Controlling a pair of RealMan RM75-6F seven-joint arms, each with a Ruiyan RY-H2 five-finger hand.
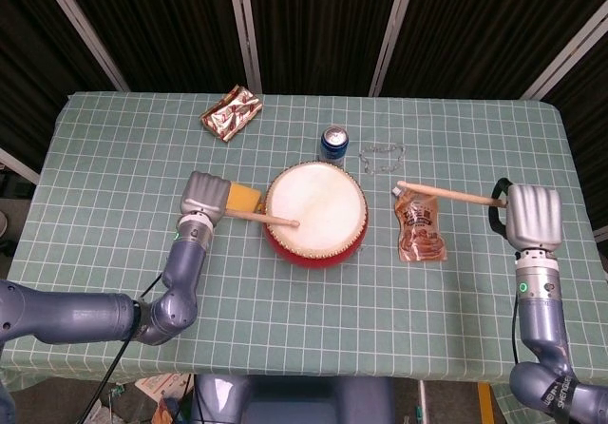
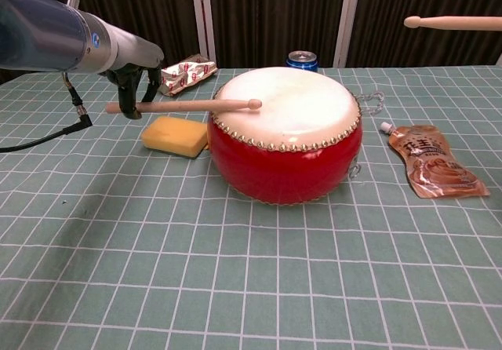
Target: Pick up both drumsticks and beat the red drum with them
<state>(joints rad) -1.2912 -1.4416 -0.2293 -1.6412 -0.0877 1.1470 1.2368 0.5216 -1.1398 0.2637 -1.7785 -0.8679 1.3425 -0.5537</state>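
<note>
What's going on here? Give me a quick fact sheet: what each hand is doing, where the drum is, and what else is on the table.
Left hand: holds a drumstick, tip down on the drumhead's left part
Right hand: holds the other drumstick raised, tip over the brown pouch, off the drum
Red drum: upright, mid-table
Yellow sponge: just left of the drum
Blue can: behind the drum
Foil packet: back left
Chain: right of the can

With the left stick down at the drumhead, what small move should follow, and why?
Probably bring the right hand inward and down: its drumstick hangs raised over the sauce pouch, off the red drum, while the left hand's drumstick tip is at the skin.
</note>
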